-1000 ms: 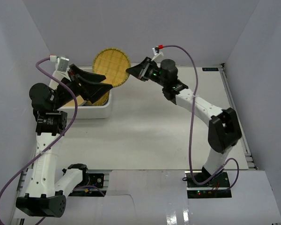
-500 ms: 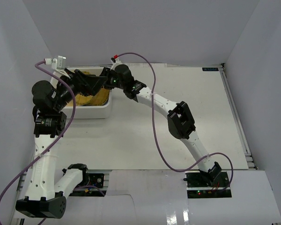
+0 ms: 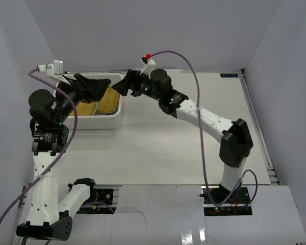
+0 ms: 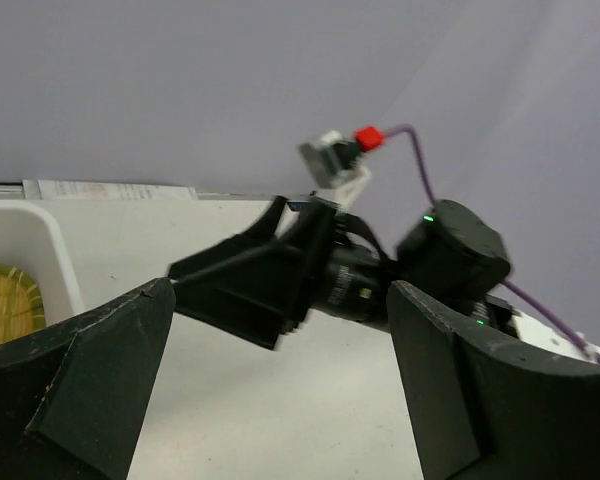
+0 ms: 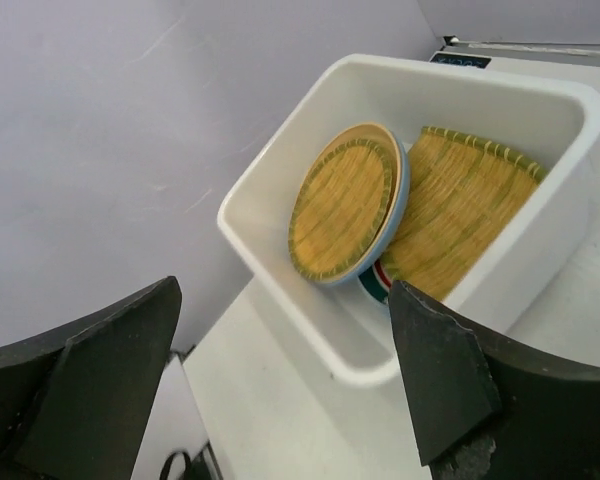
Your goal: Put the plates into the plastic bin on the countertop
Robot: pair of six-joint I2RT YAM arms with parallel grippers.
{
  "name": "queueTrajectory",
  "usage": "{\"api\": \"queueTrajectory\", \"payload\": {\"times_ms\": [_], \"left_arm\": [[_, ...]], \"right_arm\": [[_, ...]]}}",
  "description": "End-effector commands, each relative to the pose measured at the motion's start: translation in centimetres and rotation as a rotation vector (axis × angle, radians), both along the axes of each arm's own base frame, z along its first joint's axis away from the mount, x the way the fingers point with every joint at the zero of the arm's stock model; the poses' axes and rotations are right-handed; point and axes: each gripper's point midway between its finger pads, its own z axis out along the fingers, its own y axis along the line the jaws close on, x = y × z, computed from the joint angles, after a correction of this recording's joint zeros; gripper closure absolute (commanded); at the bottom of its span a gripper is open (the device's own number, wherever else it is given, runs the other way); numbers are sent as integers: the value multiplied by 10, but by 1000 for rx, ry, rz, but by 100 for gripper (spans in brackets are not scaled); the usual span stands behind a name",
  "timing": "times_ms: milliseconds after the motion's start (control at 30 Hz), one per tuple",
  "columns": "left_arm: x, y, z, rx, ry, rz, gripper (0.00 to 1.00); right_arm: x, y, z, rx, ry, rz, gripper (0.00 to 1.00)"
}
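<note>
Now: right hand (image 3: 123, 83) has its fingers spread wide, with nothing between them. It hangs just outside the right end of the plastic bin (image 5: 278, 145), tips aimed roughly level toward the left hand. The left hand (image 3: 99, 88) is likewise spread and empty. It is above the bin's opening, facing the right hand, with the two near each other but apart.

Bin contents, from the right wrist view:
- A round woven plate (image 5: 340, 205) is nested in a blue plate (image 5: 400, 195), and the pair leans tilted against the bin's long wall.
- A second woven plate (image 5: 460, 215) lies beside them, tilted against the opposite wall.
- A white plate with a striped rim (image 5: 378, 282) peeks out beneath.
- Any other plates are hidden under these, so I cannot count them.

The bin sits at the far-left corner of the table (image 3: 183, 148). No plates show on the open table surface.

Judgement: the plates look stowed, so the step in hand is clearing both hands off the bin.

How to do it well:
- Lift the right hand straight up before swinging it toward the table's right side, so a lower finger does not hook the flared rim and drag the bin.
- Keep the fingers spread until clear.
- Move one arm at a time, since the two hands are close together.
- The leaning plates look loosely propped and a bump to the wall could slide them, so avoid touching the bin.
</note>
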Motion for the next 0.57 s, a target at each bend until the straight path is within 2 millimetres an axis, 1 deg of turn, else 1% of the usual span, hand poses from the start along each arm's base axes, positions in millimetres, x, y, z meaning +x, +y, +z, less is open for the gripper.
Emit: {"api": "queueTrajectory", "payload": {"times_ms": [0,33,67,100,133,167,200,233,267,300,333,367,400,433,500,533], "left_arm": [[-17,1,13,11,-31,4,2],[-21,0,11,13,-25,-4,2],[-23,-2,10,14,-19,-19,2],[-25,-3,5,16,-12,-27,2],[-33,-3,6,15,-25,-32,2],[-36,-5,4,13,-23,-40,2],[-38,-5,-3,16,-16,-42,2],[-46,-4,-2,20,-35,-42,2],[-48,-3,-4,20,-36,-37,2],[-48,-3,-10,20,-28,-35,2],[-50,-3,-12,21,-31,-37,2],[-55,-3,-11,20,-42,-35,2],[-56,-4,-13,16,-40,-45,2],[-55,-5,-19,15,-34,-50,2],[-55,-6,-19,-14,-23,-54,2],[-55,-7,-13,-24,-38,-62,2]], "right_arm": [[-36,-43,22,9,-136,8,10],[-46,-54,14,-10,-137,12,10],[-63,-76,30,-2,-183,5,10],[-74,-91,-16,-79,-136,3,10],[-83,-105,-25,-103,-136,-7,10],[-95,-130,-9,-98,-196,-42,10],[-102,-146,-39,-162,-173,-60,10],[-109,-174,-27,-168,-196,-131,10],[-113,-189,-28,-195,-226,-156,10],[-118,-202,-38,-224,-231,-178,10],[-125,-223,-18,-194,-279,-227,10],[-129,-234,-19,-212,-286,-249,10],[-132,-244,-16,-218,-305,-273,10],[-136,-261,-4,-192,-329,-323,10],[-139,-276,6,-187,-355,-366,10],[-143,-287,26,-147,-384,-404,10]]}}
